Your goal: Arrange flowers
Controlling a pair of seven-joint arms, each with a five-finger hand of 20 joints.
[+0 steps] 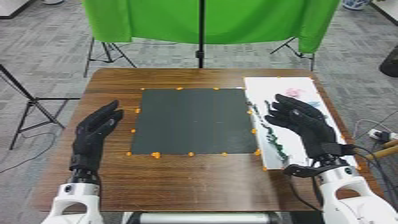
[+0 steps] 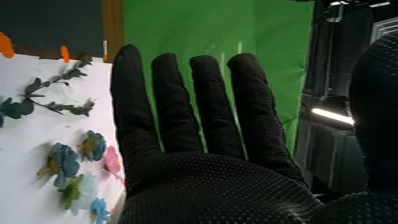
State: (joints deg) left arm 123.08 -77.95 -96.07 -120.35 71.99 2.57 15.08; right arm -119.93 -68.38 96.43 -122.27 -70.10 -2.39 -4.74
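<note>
Right robot hand [image 1: 306, 124], fingers straight, over white sheet [image 1: 266, 87] with flowers [image 2: 63, 162]

High, forward-down head view; close right wrist view along the hand [image 1: 305, 123]; green cloth [image 1: 151, 22] in both.

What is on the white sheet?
On the sheet lie leafy stems, a white flower, a pink flower and bluish flowers. The right hand hides part; what is there cannot be seen.

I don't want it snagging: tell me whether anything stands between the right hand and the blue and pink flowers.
Nothing visible stands between the right hand and the blue and pink flowers. The leafy stem lies on the white sheet to the hand's left, beside that path.
</note>
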